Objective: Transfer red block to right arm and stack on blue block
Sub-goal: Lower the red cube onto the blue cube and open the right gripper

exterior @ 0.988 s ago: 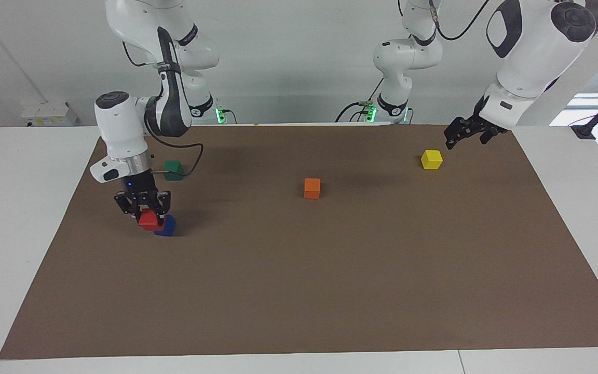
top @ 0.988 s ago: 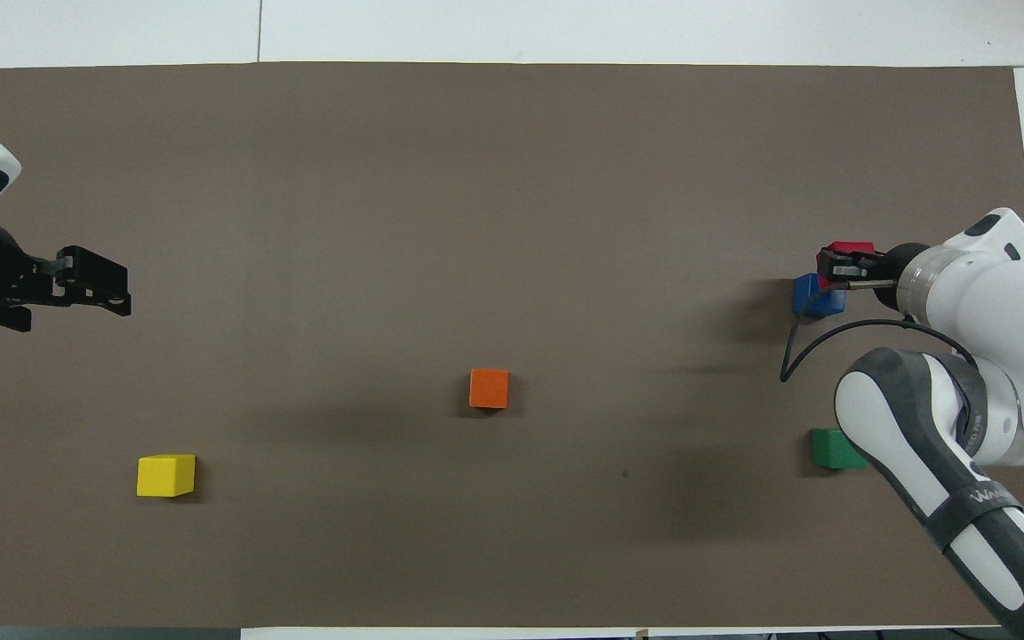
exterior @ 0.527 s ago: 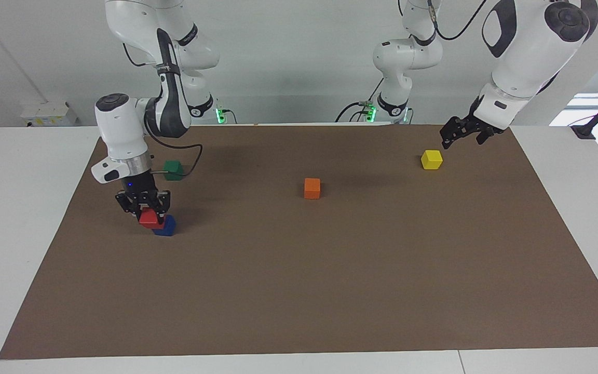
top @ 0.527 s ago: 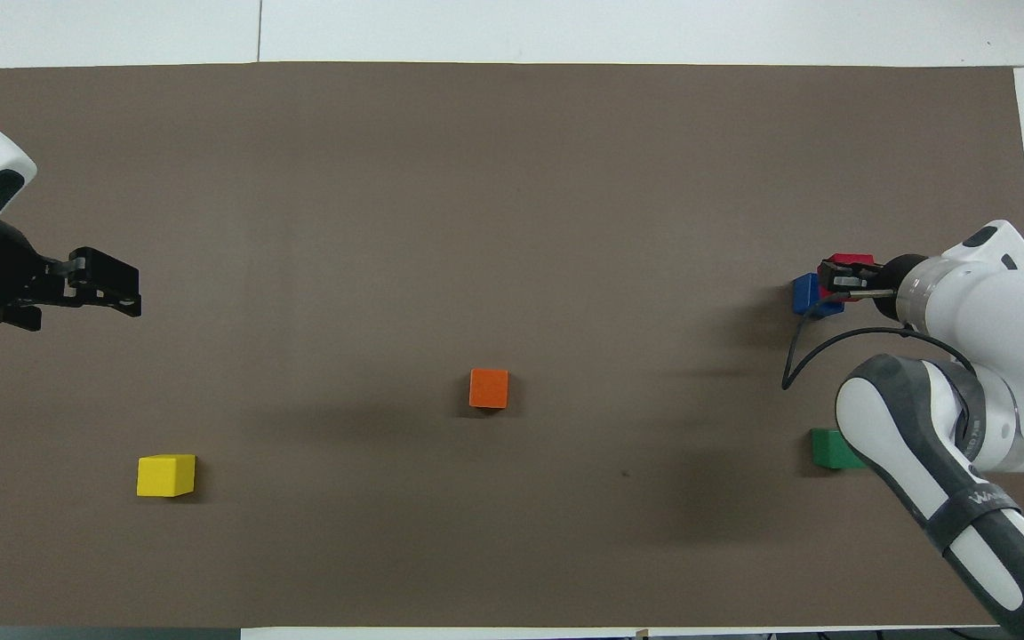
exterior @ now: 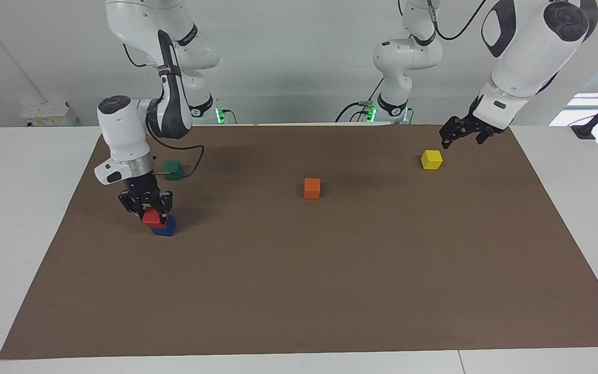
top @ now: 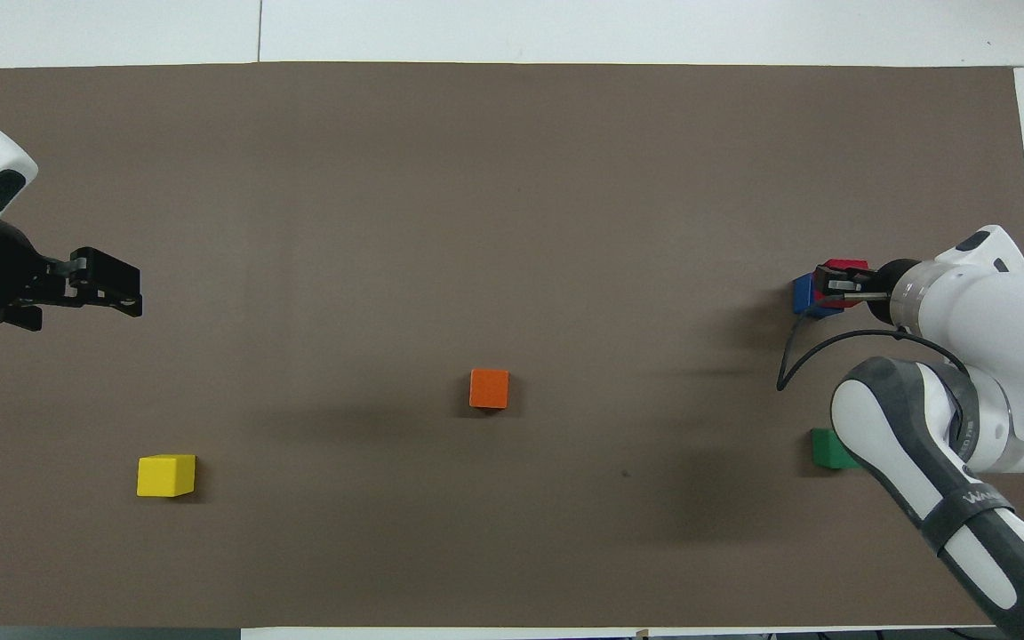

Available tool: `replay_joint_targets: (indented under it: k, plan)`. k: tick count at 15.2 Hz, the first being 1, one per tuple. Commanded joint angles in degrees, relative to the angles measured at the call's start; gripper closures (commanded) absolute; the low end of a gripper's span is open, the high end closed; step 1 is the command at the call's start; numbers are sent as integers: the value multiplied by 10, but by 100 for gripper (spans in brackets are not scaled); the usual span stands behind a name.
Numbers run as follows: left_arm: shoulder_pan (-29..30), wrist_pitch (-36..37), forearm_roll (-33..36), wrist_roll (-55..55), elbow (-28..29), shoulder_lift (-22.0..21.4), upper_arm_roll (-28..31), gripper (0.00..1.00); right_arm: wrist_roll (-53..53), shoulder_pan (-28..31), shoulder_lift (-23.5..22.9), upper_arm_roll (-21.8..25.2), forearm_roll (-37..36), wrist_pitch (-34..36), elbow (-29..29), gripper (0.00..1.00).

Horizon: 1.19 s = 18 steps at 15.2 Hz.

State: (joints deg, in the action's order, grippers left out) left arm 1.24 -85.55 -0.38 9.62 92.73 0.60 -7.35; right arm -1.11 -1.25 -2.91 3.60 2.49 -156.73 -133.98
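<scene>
The tabletop [exterior: 330,291], under its brown mat, carries five cubes. Taking the blue block [exterior: 166,227] as the landmark, the right arm [exterior: 122,140] stands over it and the left arm [exterior: 522,62] waits well apart, toward its own end of the tabletop. The left gripper [exterior: 460,136] hangs high and off to the side of the yellow cube [exterior: 432,159]; its jaws look released and hold nothing. The right gripper [exterior: 147,205] is directly above the blue block, jaws clenched on the red block [exterior: 153,218].

The step in hand looks like the final placement. The red block sits low between the jaws, its lower face at or just above the blue block's top, and it appears shifted a little off the blue block toward the right arm's end of the tabletop. Whether the two touch I cannot tell. To do this well, the gripper should centre the red block squarely over the blue one, settle straight down until it bears fully, release gently, then lift vertically so the stack stays put.

The orange cube [exterior: 312,188] lies well apart from the blue block toward the left arm's end, and the green cube [exterior: 173,170] lies nearer to the robots than it.
</scene>
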Motion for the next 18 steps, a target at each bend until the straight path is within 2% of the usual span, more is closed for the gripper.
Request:
replay_joint_targets:
  k: [1,6,12,13,14,16,18]
  plan:
    - [-7,-1,5,-7,1,-5,9,0,-25,0,5,-2,-14,9,-2,100]
    - [-8,-4,-29,-2,1,-5,11,0,-24,0,5,-2,-14,9,-2,100]
    - [-7,-14,-30,2,1,-5,12,0,-23,1,5,-2,-14,13,-1,100]
    - [-7,-15,-34,7,2,-5,12,0,-23,1,5,-1,-14,13,-1,93]
    - [-8,-18,-40,10,2,-6,14,0,-23,1,5,-2,-14,13,-1,73]
    - [-8,-18,-40,10,2,-5,15,0,-22,2,5,-2,-14,23,1,40]
    - [-8,-18,-40,10,2,-5,14,0,-22,2,5,-2,-14,37,8,21]
